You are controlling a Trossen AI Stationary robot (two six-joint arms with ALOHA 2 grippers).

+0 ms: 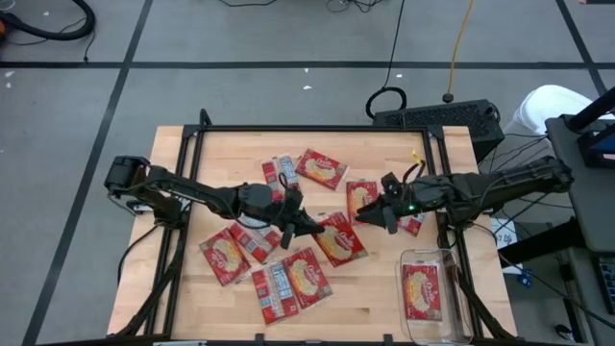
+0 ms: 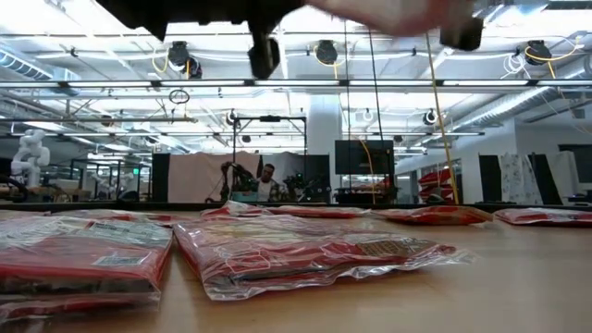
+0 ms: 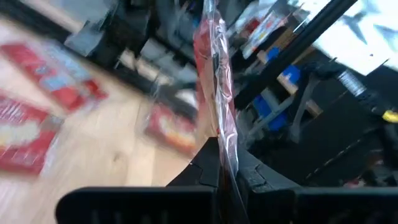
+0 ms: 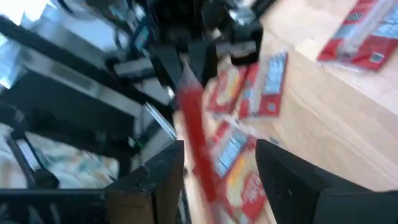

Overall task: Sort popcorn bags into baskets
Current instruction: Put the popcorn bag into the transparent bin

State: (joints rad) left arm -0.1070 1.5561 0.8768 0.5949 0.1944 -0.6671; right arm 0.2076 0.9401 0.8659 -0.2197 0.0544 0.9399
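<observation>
Popcorn bags scattered mid-table, one in clear bin; light, floppy, slick film (best pinched at an edge). Left gripper clenched on a packet; right gripper released around the same one

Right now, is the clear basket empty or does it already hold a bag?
Not empty. The clear basket at the table's right front corner holds one popcorn bag, lying flat with its popcorn picture up. I can see no second bag in it.
</observation>
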